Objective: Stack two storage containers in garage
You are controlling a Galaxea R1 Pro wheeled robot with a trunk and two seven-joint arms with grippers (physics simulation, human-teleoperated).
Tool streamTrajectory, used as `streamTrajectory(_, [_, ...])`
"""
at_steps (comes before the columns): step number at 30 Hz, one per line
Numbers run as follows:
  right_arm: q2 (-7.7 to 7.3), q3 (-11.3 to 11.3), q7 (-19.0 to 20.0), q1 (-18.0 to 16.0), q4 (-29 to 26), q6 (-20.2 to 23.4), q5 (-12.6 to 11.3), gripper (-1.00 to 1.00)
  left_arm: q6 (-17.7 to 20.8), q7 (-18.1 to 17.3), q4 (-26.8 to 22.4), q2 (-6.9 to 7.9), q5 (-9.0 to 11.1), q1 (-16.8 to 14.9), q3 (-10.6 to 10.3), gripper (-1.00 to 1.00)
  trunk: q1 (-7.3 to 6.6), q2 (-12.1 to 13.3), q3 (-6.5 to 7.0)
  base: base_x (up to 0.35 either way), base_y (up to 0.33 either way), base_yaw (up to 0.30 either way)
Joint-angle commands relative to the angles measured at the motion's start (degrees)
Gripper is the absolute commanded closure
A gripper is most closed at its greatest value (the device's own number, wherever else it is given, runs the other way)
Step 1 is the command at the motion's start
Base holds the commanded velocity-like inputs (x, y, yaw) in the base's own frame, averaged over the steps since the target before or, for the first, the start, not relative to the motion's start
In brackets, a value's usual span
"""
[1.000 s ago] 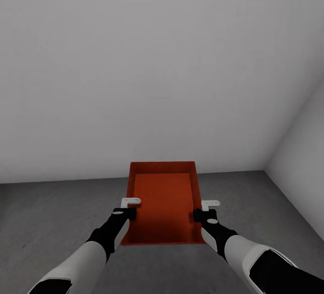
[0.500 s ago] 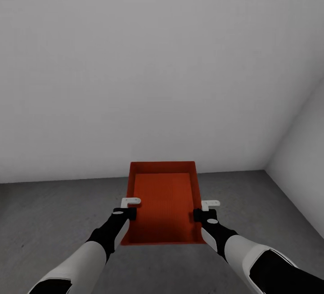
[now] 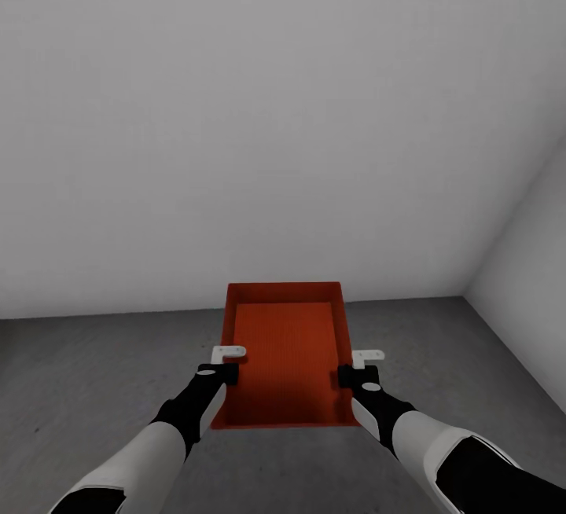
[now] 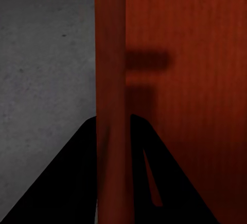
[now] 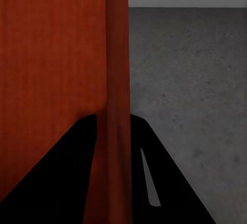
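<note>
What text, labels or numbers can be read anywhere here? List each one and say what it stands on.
None: no readable text in any view.
The storage container has plain orange-red walls, no label.
The left gripper and right gripper, each clamped on a side wall, carry no markings.
The pale grey wall and the dark concrete floor are bare.

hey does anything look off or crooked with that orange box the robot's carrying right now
Nothing stands out. The storage container sits square between the arms, empty, with no visible damage. The left gripper clamps its left wall and the right gripper its right wall, each wall running between that gripper's fingers in the wrist views. Grey floor lies below.
</note>
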Motion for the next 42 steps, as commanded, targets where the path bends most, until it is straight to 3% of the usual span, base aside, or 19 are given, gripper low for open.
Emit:
streamTrajectory(1, [-0.43,-0.84,-0.36,-0.10,-0.11,-0.33,0.22,1.00,2.79,0.46,1.37,0.06,0.51,0.02,-0.74,1.00,0.23,-0.47,-0.24,0.000,0.000,0.000])
streamTrajectory(13, [-0.35,-0.88,-0.38,-0.10,-0.11,-0.33,0.16,1.00,2.79,0.46,1.37,0.13,0.51,0.02,-0.74,1.00,2.87,-5.28,-2.49,0.000,0.000,0.000])
streamTrajectory(42, [-0.34,-0.90,-0.38,-0.10,-0.11,-0.33,0.15,1.00,2.79,0.82,1.29,0.13,0.51,0.02,-0.74,1.00,9.24,-16.91,-10.25,0.000,0.000,0.033])
